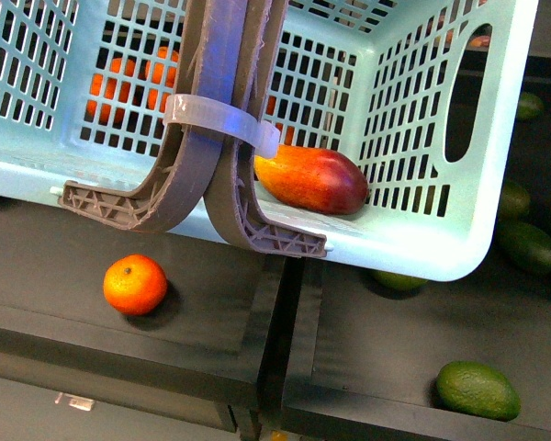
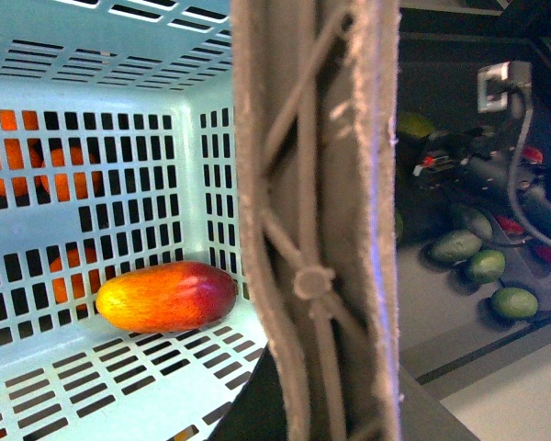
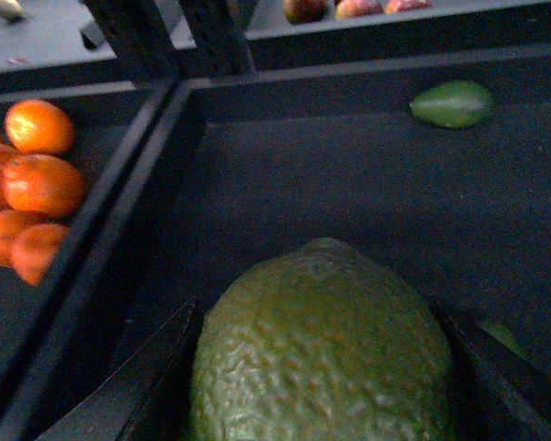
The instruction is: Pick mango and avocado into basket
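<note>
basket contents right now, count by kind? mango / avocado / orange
In the basket:
mango: 1
avocado: 0 (one is held in the right gripper, outside the basket)
orange: 0 (only seen through the lattice, outside)
Total: 1

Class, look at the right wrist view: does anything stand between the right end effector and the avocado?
Nothing visible does. The avocado sits directly between the right end effector's fingers, which lie against both its sides.

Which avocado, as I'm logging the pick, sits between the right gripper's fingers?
The large avocado filling the right wrist view, between dark fingers of the right gripper; the other avocado lies apart near the bin wall.
</note>
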Motion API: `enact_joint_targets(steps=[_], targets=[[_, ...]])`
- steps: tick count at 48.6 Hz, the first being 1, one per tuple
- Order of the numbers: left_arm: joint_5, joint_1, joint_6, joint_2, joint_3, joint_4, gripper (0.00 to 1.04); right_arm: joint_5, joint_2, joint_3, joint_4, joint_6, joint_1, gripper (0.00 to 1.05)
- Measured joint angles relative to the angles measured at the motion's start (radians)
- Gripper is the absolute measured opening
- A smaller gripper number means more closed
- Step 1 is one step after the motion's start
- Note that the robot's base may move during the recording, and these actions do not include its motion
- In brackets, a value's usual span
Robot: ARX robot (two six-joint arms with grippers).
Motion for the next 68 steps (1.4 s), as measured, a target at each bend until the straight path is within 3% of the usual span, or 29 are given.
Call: enact_joint_targets(steps=[9, 16, 30, 38, 40, 47, 61, 68], targets=[[0.0, 0.0, 0.0, 0.0, 0.0, 0.0, 0.06, 0.0, -0.356, -0.116, -0.11, 0.062, 0.074, 0.65], [0.0, 0.0, 0.0, 0.0, 0.0, 0.0, 0.06, 0.048, -0.623, -0.135, -0.215, 0.086, 0.219, 0.65], [0.0, 0.0, 0.0, 0.0, 0.0, 0.0, 0.06, 0.195, -0.672, -0.148, -0.274, 0.036, 0.495, 0.65], [0.0, 0.0, 0.0, 0.0, 0.0, 0.0, 0.06, 0.259, -0.613, -0.148, -0.265, -0.003, 0.573, 0.65], [0.0, 0.0, 0.0, 0.0, 0.0, 0.0, 0.06, 0.277, -0.609, -0.148, -0.262, -0.014, 0.583, 0.74], [-0.001, 0.0, 0.0, 0.0, 0.0, 0.0, 0.06, 0.34, -0.671, -0.168, -0.238, -0.044, 0.579, 0.99], [-0.002, 0.0, 0.0, 0.0, -0.001, -0.001, 0.06, 0.486, -1.163, -0.358, -0.343, -0.029, 0.461, 0.97], [-0.002, 0.0, -0.001, 0.0, -0.001, -0.001, 0.06, 0.517, -1.555, -0.587, -0.581, 0.049, 0.29, 0.97]])
